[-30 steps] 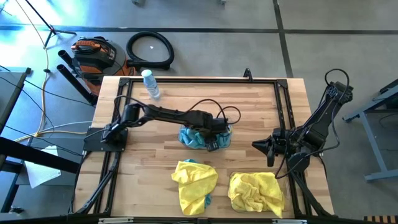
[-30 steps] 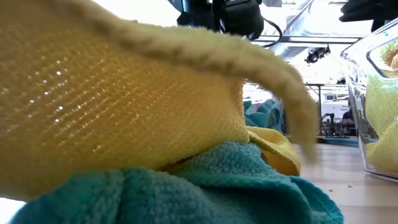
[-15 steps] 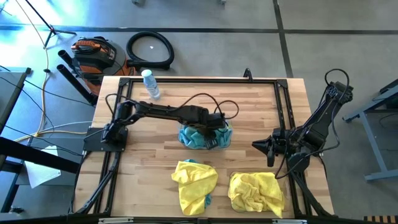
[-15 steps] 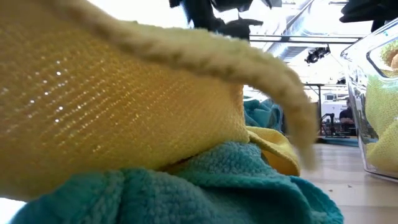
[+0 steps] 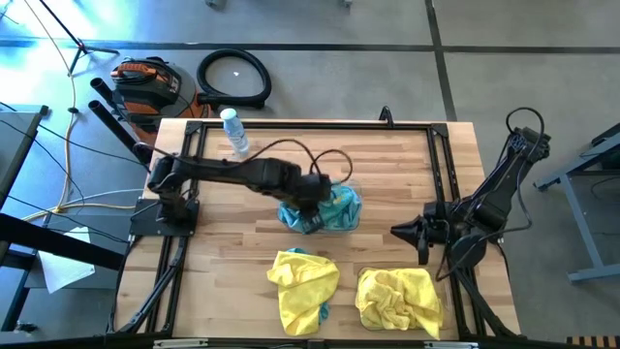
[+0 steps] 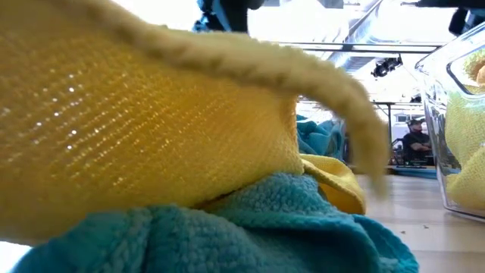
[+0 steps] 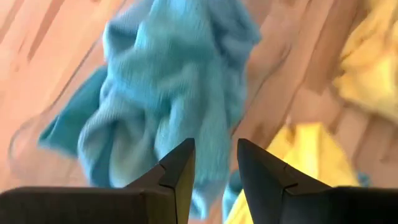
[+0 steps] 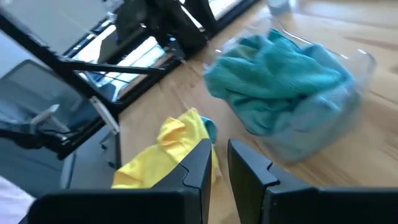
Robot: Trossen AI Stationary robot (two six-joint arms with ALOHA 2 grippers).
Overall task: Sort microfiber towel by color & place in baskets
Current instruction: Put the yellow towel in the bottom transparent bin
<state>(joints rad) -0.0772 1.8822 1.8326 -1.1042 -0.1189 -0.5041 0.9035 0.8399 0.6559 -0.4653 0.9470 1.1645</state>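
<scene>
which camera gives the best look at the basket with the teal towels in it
The right wrist view: the basket shows its clear wall and rim, with the teal towels piled inside. From the high view the left arm partly covers it. The left wrist view shows mainly towel; the low view only a teal glimpse.

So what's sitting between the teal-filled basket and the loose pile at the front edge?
Nothing: in the high view, only bare wood separates the basket of teal towels from the loose yellow-and-teal pile on the table.
</scene>
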